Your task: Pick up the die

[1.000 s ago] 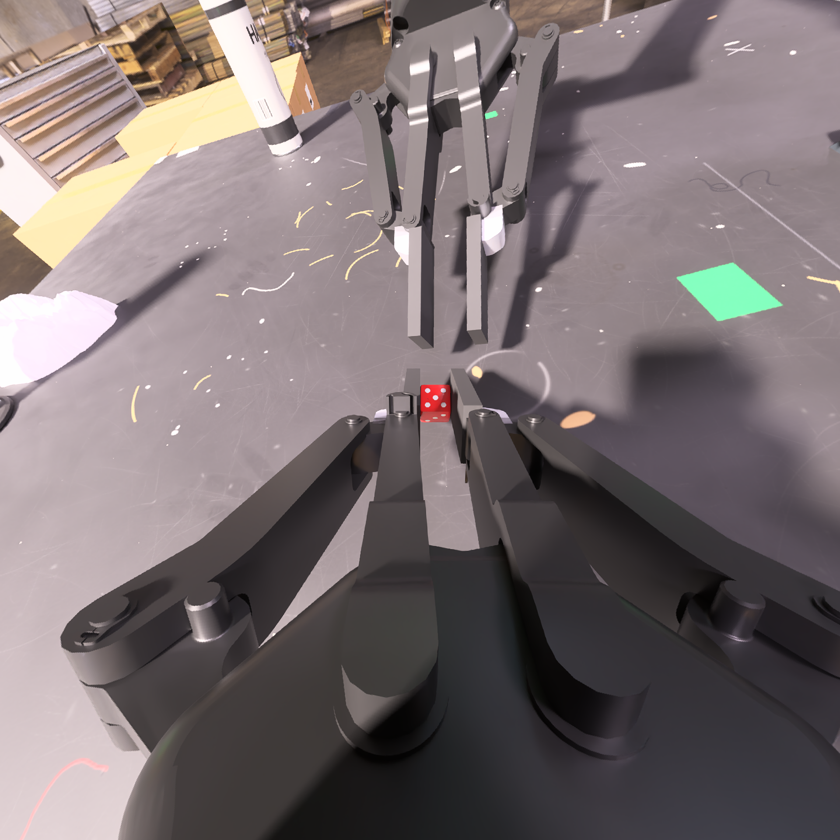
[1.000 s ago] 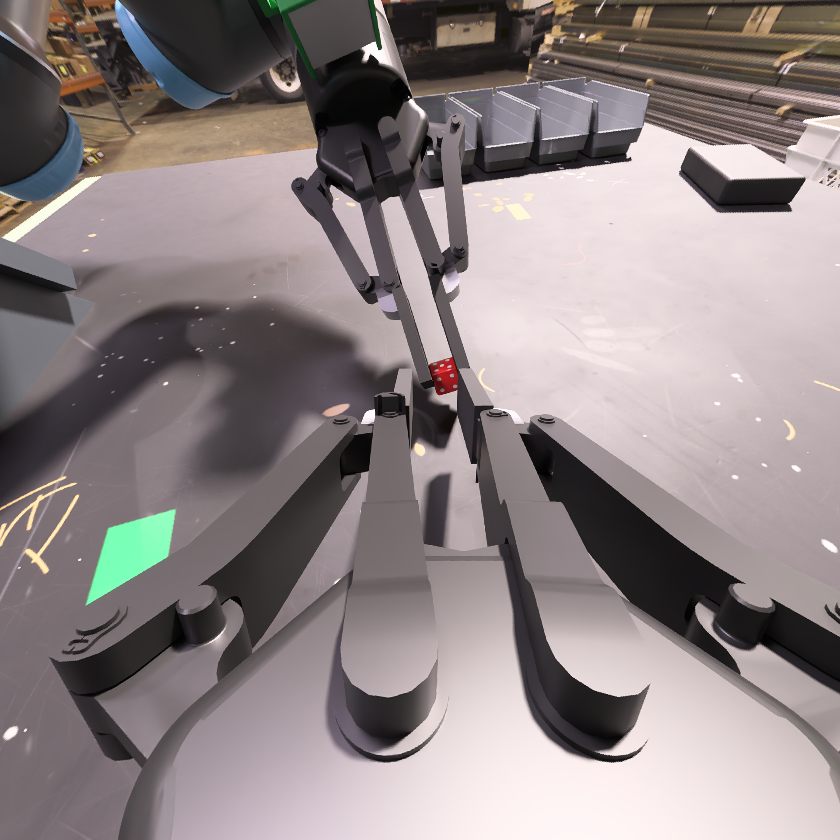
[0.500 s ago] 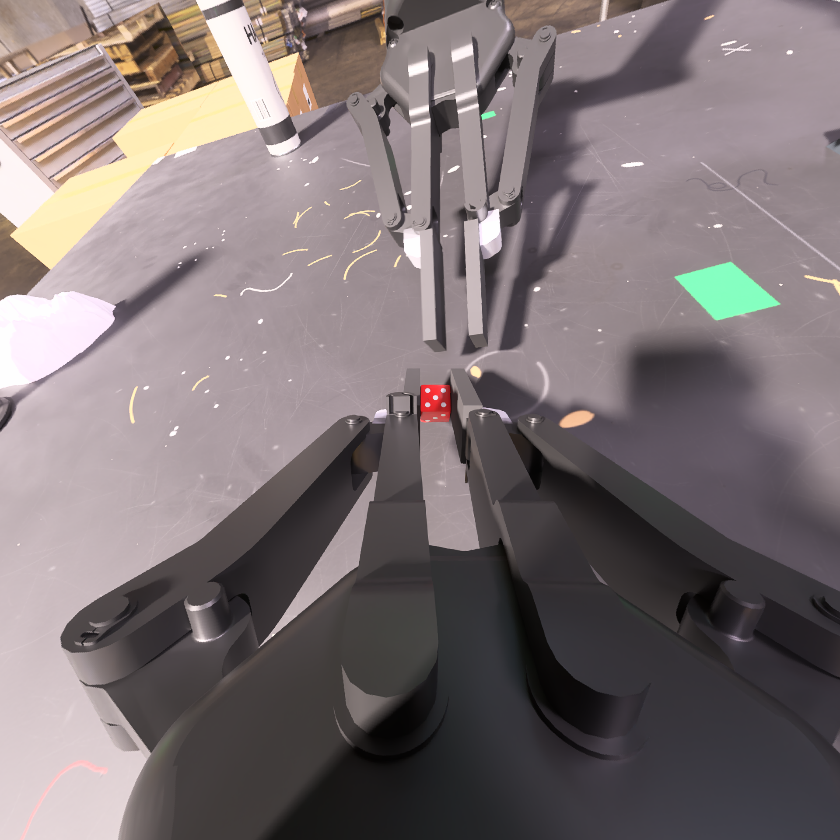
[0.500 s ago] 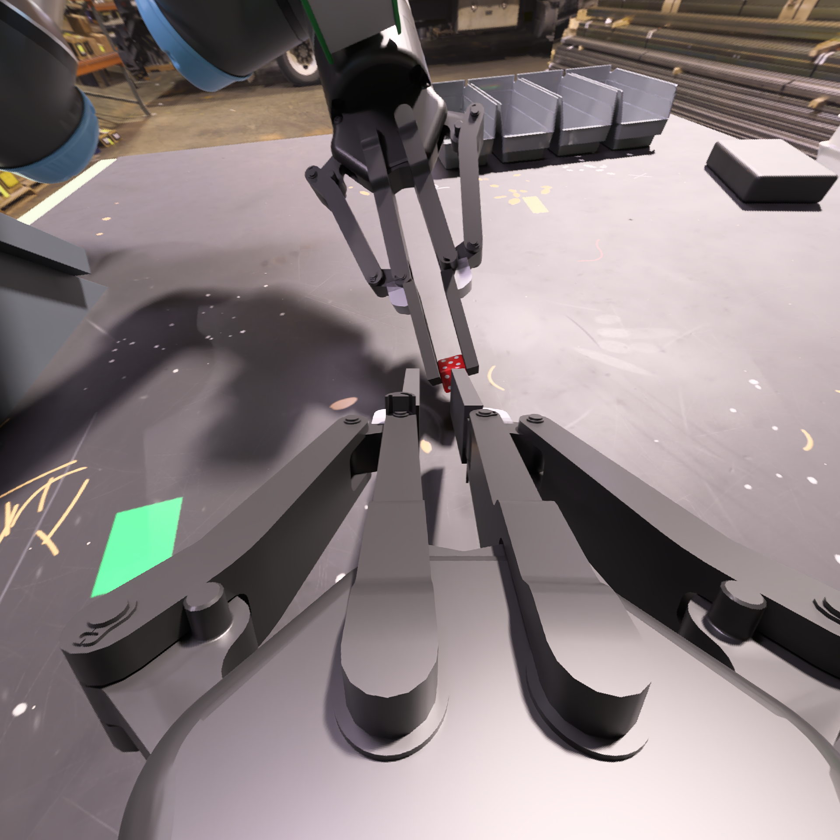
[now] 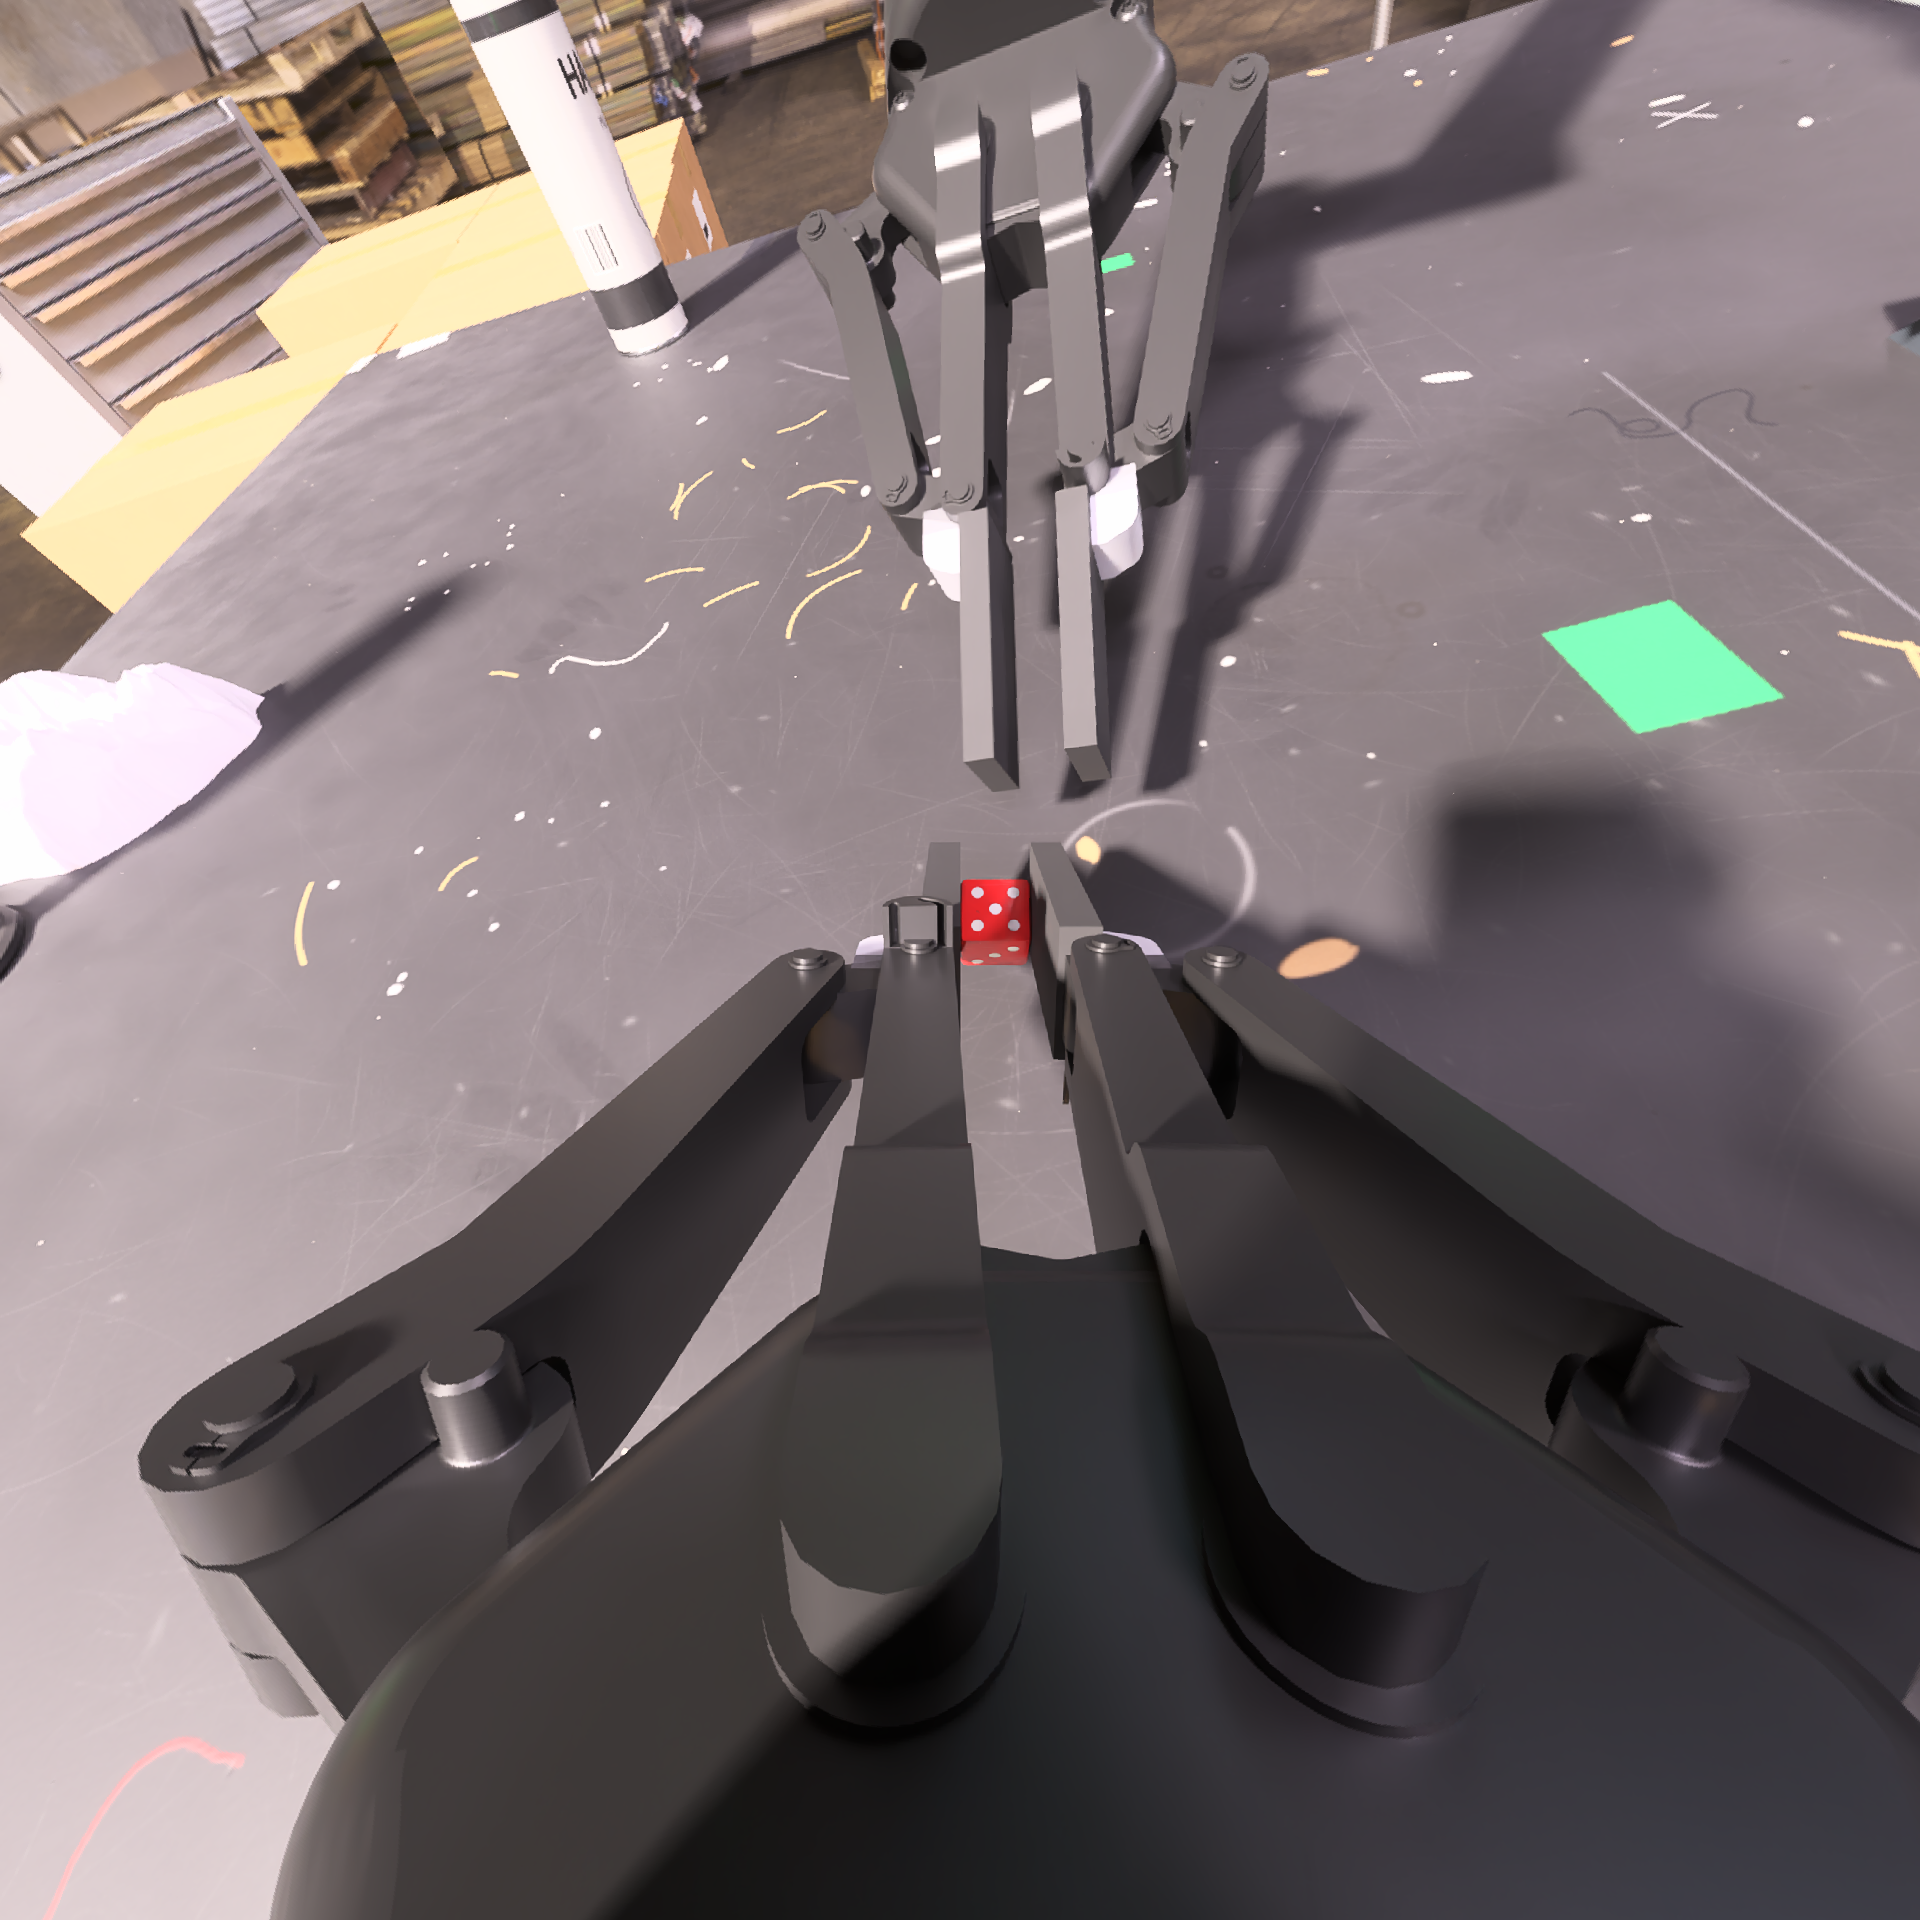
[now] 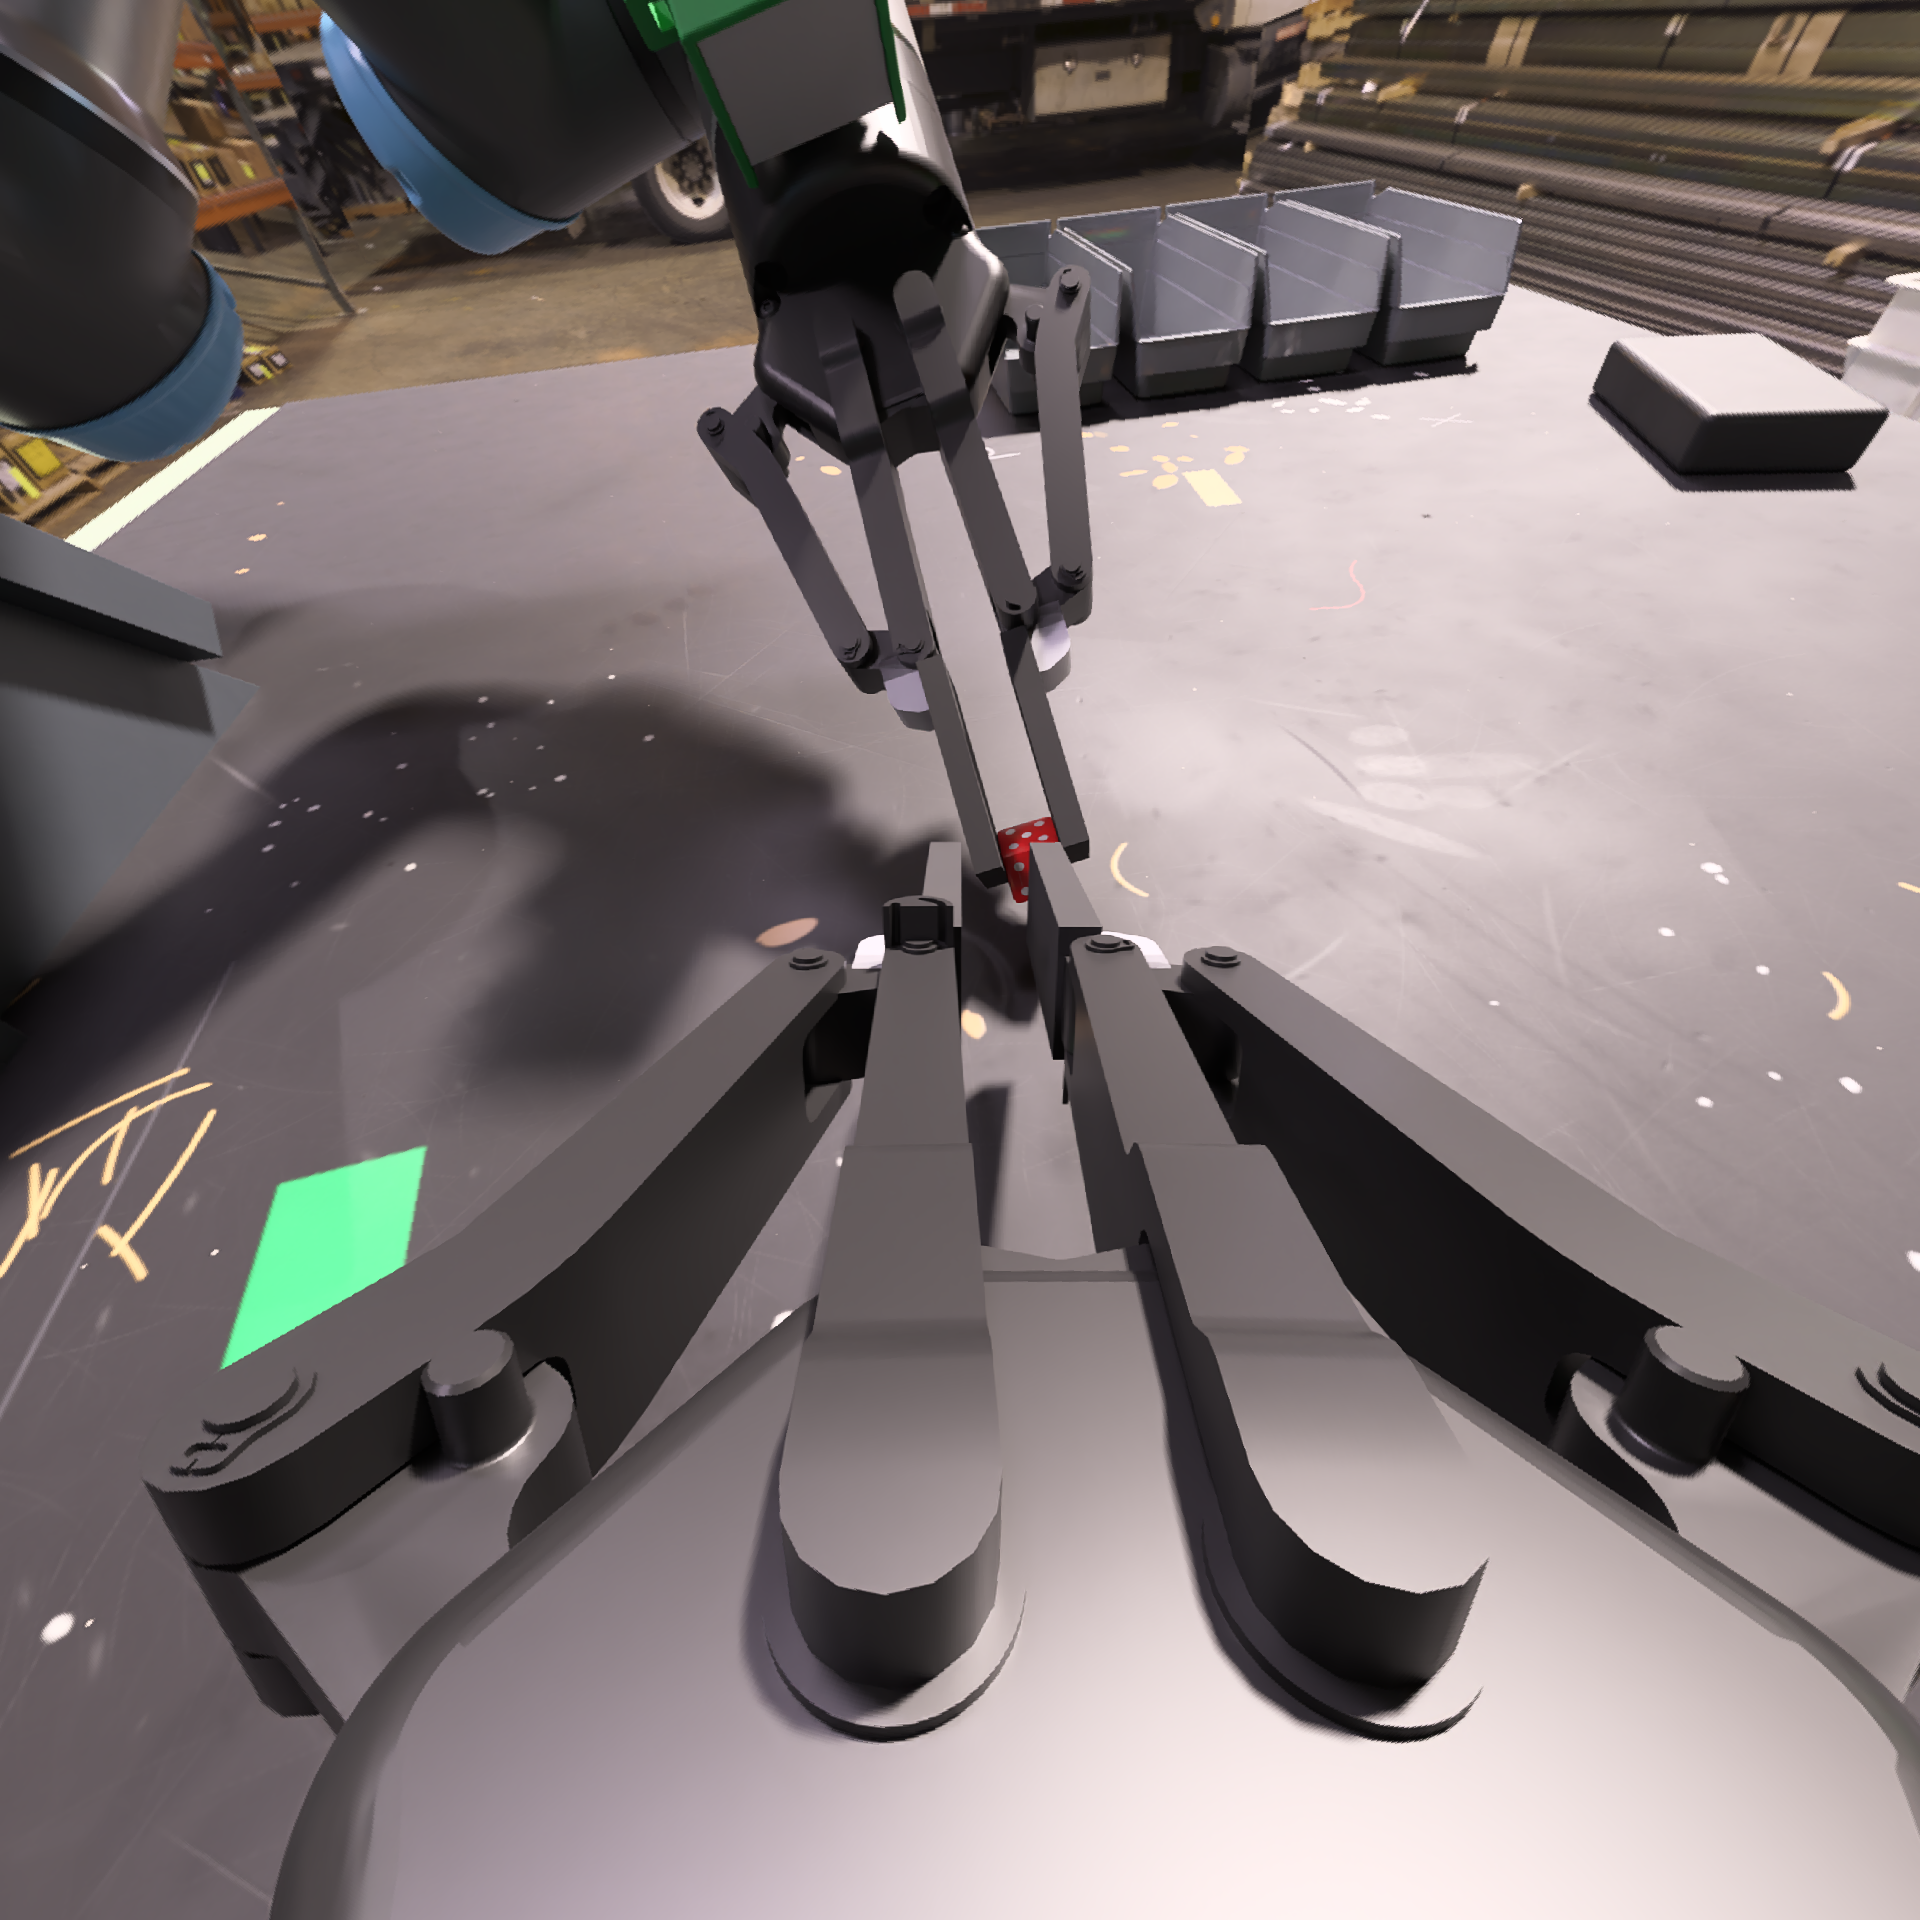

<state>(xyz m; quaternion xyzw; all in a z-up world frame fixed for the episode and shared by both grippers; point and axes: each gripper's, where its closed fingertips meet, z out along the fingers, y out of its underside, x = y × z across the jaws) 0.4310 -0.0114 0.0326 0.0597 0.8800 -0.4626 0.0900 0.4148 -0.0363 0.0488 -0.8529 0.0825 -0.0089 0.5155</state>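
The red die (image 5: 995, 909) with white pips sits clamped between the fingertips of my left gripper (image 5: 995, 883), which is shut on it. In the right wrist view the die (image 6: 1023, 836) hangs in the left gripper (image 6: 1031, 857) a little above the dark table, over its shadow. My right gripper (image 6: 992, 862) is empty, its fingers parallel with a narrow gap, tips just in front of and below the die. In the left wrist view the right gripper (image 5: 1034, 764) points down at the table just beyond the die.
A green patch (image 5: 1657, 665) marks the table to the right. A white crumpled thing (image 5: 114, 758) lies at the left edge and a white post (image 5: 582, 156) stands at the far left. Grey bins (image 6: 1278, 281) and a dark flat box (image 6: 1735, 410) stand at the far side.
The right gripper's fingers have narrowed and it has come no closer to the die. The left gripper keeps its hold on the die and has not visibly moved.
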